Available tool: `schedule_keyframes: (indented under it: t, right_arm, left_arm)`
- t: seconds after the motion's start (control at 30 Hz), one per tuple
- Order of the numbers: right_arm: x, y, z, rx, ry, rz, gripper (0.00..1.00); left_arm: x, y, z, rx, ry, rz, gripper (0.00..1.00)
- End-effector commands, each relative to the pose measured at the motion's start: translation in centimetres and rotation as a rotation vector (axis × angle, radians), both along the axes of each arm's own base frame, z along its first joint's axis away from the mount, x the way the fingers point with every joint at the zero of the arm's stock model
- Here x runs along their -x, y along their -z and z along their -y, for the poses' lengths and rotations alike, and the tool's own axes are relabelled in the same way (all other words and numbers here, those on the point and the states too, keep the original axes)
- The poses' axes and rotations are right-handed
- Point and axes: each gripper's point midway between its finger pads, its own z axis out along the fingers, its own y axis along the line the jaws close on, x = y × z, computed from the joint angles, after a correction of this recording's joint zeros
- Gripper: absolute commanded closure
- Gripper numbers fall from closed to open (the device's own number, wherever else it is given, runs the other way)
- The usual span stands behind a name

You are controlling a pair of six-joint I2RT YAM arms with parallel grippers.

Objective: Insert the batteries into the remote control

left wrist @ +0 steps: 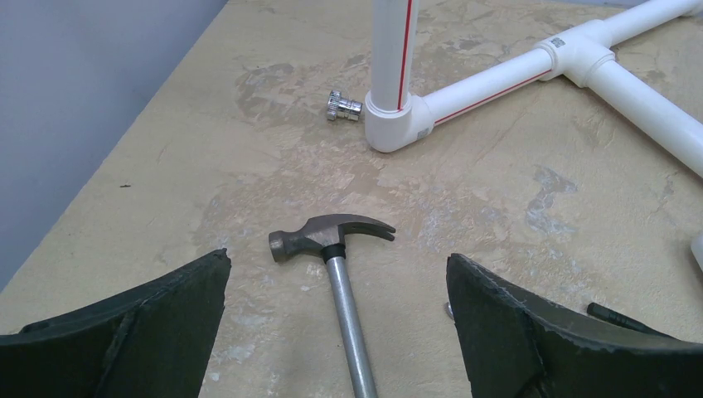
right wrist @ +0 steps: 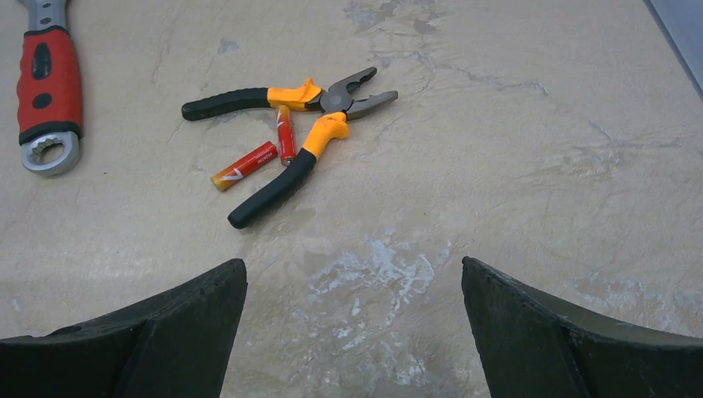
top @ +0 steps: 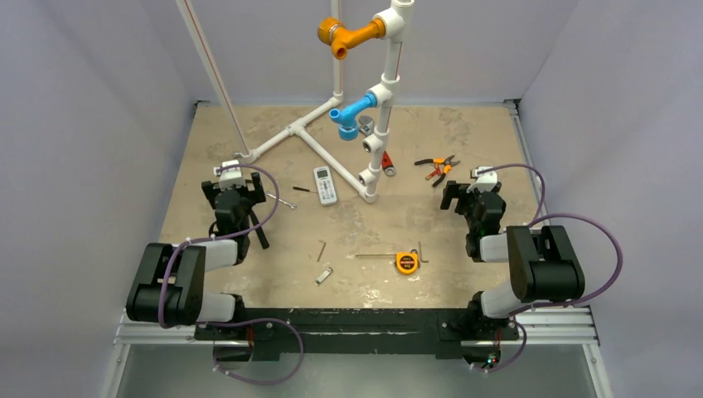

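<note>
The white remote control (top: pixel 326 184) lies face up in the middle of the table, next to the white pipe frame. Two small red batteries lie between the handles of the pliers (right wrist: pixel 319 137): one (right wrist: pixel 244 166) slanted, one (right wrist: pixel 284 134) nearly upright in the view. My right gripper (top: pixel 474 196) (right wrist: pixel 354 265) is open and empty, low over bare table short of the batteries. My left gripper (top: pixel 234 192) (left wrist: pixel 338 261) is open and empty, its jaws well above a hammer on the table, not touching it.
A white PVC pipe frame (top: pixel 308 141) with blue and orange fittings stands at the back. A red-handled wrench (right wrist: pixel 50 91), an orange tape measure (top: pixel 406 263), hex keys (top: pixel 321 249), a small silver part (top: pixel 324 275) and a metal fitting (left wrist: pixel 343 106) lie around.
</note>
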Motion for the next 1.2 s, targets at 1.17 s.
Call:
schedule_keyframes:
  t: [1.17]
  right_arm:
    - [-0.8, -1.5, 0.0, 0.009, -0.008, 0.054, 0.01]
  left_arm:
    - [2.0, -8.9, -0.9, 0.068, -0.240, -0.013, 0.00]
